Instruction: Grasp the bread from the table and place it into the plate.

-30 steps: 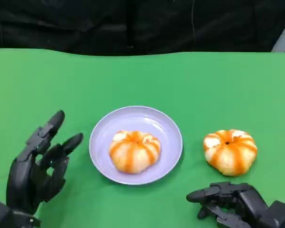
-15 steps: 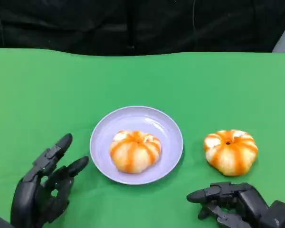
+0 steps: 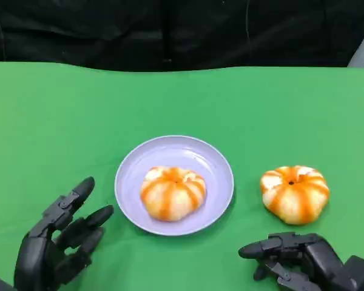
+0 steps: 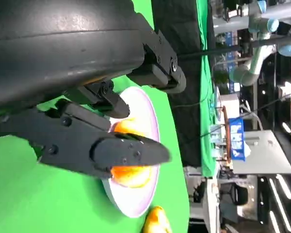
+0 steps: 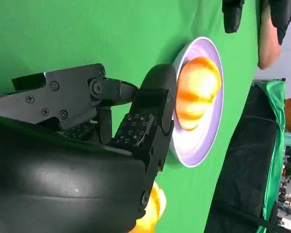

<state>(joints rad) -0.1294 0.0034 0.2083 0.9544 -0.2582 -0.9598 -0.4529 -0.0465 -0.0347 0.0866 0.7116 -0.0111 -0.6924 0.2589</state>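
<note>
Head view: illumination is bright, even and diffuse from above. The green table shows uniform color without hot spots. A soft, short shadow lies under the near rim of the plate, and a pale sheen marks its inner surface. The bread on the table casts a faint shadow toward the camera. The black backdrop is underexposed, with little detail. Focus is moderate; edges are slightly soft.

Wrist views: the black hand shells nearest the lens are out of focus and carry broad grey reflections. In the left wrist view the room background holds overexposed light patches
</note>
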